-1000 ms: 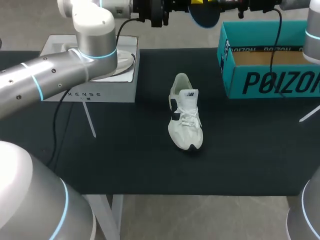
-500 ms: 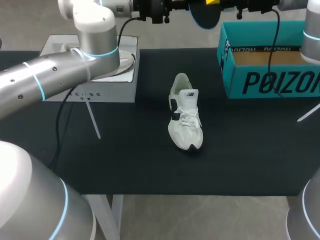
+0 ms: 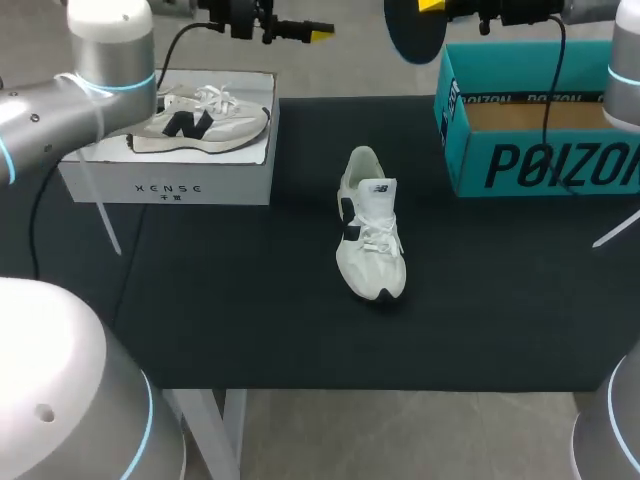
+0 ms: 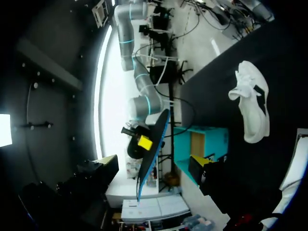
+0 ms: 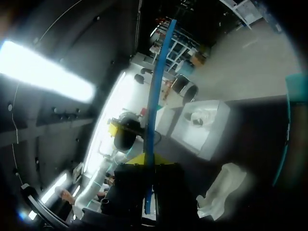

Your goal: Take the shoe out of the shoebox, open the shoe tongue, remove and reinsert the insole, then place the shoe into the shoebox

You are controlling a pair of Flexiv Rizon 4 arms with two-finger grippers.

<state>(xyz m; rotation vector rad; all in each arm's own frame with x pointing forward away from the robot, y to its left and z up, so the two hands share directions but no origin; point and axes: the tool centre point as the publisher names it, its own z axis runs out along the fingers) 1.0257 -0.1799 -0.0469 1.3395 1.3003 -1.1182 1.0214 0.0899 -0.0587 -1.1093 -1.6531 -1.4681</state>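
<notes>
The shoe [image 3: 370, 228] stands on its sole mid-worktop [image 3: 250, 320]. Its long axis runs far to near, toe toward the near edge and heel toward the far edge. It is white mesh with white laces and a black side mark. The open teal card shoebox [image 3: 540, 160] at the far right corner and a white box [image 3: 170, 185] at the far left sit well apart from it. Above the far edge, the right gripper [image 3: 430, 6] has its jaws pinching a thin blue panel [image 3: 412, 35]. The jaws of the left gripper [image 3: 318, 32] stand wide open.
</notes>
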